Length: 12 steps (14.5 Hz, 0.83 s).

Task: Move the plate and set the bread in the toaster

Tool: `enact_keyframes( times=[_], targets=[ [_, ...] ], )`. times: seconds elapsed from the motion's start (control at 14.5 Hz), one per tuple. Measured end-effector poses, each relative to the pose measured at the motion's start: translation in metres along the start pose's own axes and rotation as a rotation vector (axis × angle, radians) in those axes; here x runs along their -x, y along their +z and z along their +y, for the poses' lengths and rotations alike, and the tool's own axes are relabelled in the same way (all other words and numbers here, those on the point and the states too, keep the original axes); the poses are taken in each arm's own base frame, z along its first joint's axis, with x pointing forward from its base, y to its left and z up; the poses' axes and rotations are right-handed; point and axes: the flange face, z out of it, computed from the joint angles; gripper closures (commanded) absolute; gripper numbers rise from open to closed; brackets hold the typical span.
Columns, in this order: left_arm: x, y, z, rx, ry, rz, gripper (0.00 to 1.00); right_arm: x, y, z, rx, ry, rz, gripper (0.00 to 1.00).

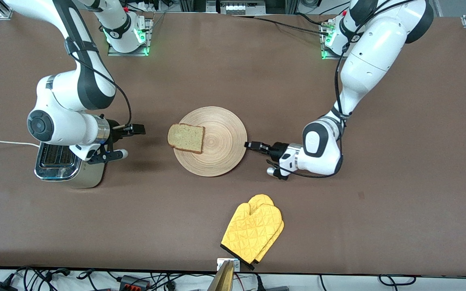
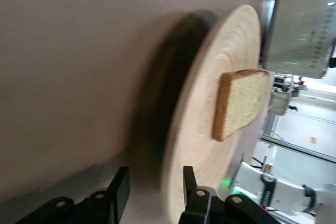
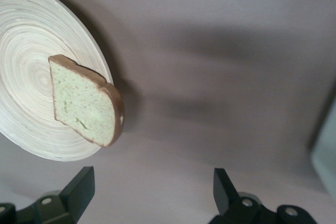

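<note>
The bread (image 1: 186, 138), likely light, soft and crumbly, overhangs the plate (image 1: 221, 141) rim toward the toaster (image 1: 65, 165), best pinched by that crust edge; the right gripper (image 1: 130, 141) hangs wide beside it; the left gripper (image 1: 250, 145) straddles the plate's rim, parted.

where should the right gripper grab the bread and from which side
Grip the bread at the crust edge that overhangs the plate rim toward the right arm's end of the table. It lies flat, so only that overhang leaves room under it. The right gripper, open and facing that edge, could probably slide in level from there.
</note>
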Motion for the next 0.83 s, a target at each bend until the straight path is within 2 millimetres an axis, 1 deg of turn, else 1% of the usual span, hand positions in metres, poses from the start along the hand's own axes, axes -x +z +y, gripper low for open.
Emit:
enact_keyframes(
  times=[0.07,0.14,0.28,0.34,0.48,0.62,0.76,0.83],
  targets=[
    [-0.003,-0.017,-0.009,-0.037,0.013,0.006,0.52,-0.004,0.010,0.001,-0.026,0.014,-0.009,0.00],
    [-0.007,-0.038,-0.020,-0.072,0.025,0.014,0.51,-0.007,0.020,0.001,-0.048,0.025,-0.017,0.00],
    [-0.011,-0.087,-0.035,-0.120,0.056,-0.003,0.51,-0.013,0.038,-0.004,-0.076,0.036,-0.028,0.00],
    [-0.012,-0.115,-0.037,-0.137,0.077,-0.029,0.51,-0.015,0.047,-0.007,-0.101,0.046,-0.037,0.00],
    [-0.011,-0.170,-0.034,-0.173,0.118,-0.089,0.51,-0.019,0.064,-0.012,-0.154,0.072,-0.054,0.00],
    [-0.005,-0.222,-0.029,-0.225,0.145,-0.145,0.51,-0.023,0.080,-0.016,-0.166,0.079,-0.062,0.08],
    [0.006,-0.267,-0.029,-0.277,0.148,-0.183,0.51,-0.025,0.094,-0.024,-0.165,0.073,-0.073,0.13],
    [0.011,-0.285,-0.031,-0.310,0.145,-0.201,0.51,-0.026,0.101,-0.026,-0.163,0.074,-0.076,0.14]
  ],
)
